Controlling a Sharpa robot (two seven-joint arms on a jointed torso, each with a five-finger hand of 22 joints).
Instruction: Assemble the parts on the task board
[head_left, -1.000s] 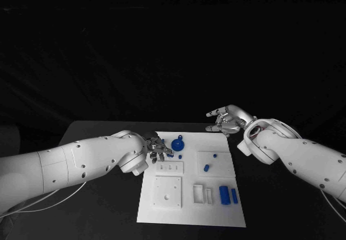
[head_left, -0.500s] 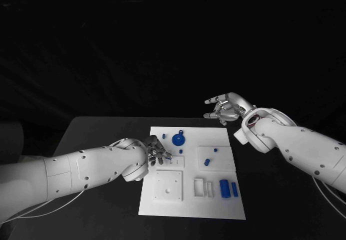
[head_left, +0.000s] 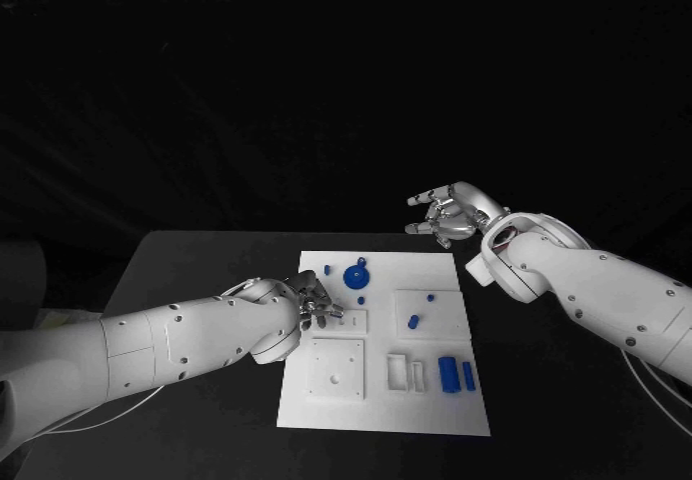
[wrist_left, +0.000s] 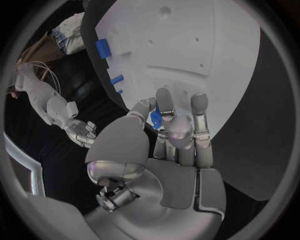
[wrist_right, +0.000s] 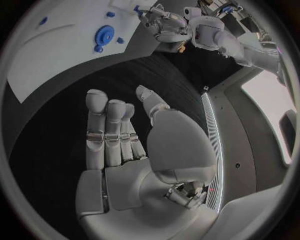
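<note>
The white task board (head_left: 335, 412) lies in the middle of the black table. My left hand (head_left: 315, 305) hovers over the board's left edge beside a small slotted block, pinching a small blue part (wrist_left: 155, 118) between thumb and fingers. A round blue disc (head_left: 356, 279) lies near the board's far edge, with small blue pegs (head_left: 414, 323) around it and two blue bars (head_left: 457, 376) at the near right. My right hand (head_left: 450, 215) hangs beyond the board's far right corner, fingers spread (wrist_right: 106, 130) and nothing in it.
White raised blocks stand on the board: a square plate with holes (head_left: 336, 369), a slotted frame (head_left: 405, 375) and a square block (head_left: 430, 310). Bare black table (head_left: 188, 270) lies to both sides of the board.
The whole view has shifted. My left hand has drawn back from beside the blue disc toward me along the board's left edge. The right hand has risen slightly.
</note>
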